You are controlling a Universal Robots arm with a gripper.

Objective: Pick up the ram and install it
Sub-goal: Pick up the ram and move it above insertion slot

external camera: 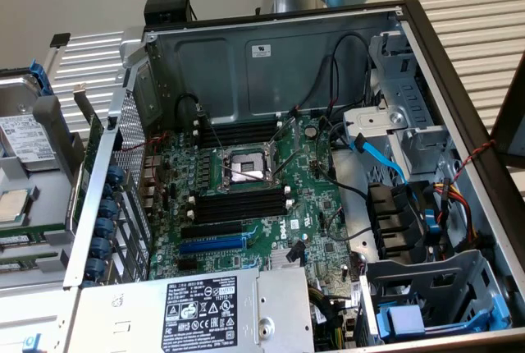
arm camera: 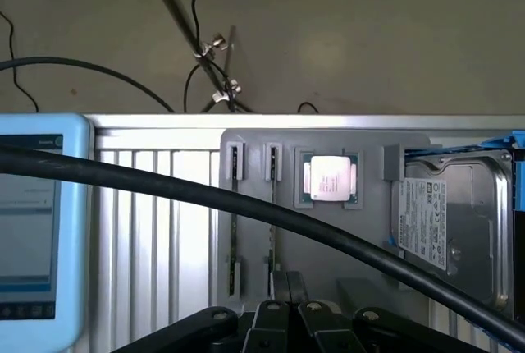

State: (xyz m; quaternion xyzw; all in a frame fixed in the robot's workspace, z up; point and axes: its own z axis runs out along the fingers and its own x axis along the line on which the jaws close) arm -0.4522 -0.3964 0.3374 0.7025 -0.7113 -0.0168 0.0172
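Observation:
Two thin dark ram sticks stand on edge in a grey holder; one ram stick is beside the other ram stick. My gripper hovers above the holder near the end of the second stick, its fingers together and nothing visibly between them. In the exterior view the holder's green ram edges lie at the exterior view's left, outside the open computer case. The motherboard's black memory slots with white end clips flank the CPU socket.
A loose CPU and a hard drive sit in the holder. A thick black cable crosses the wrist view, next to a blue-framed pendant. The case holds a blue slot, a power supply, drive cages and cables.

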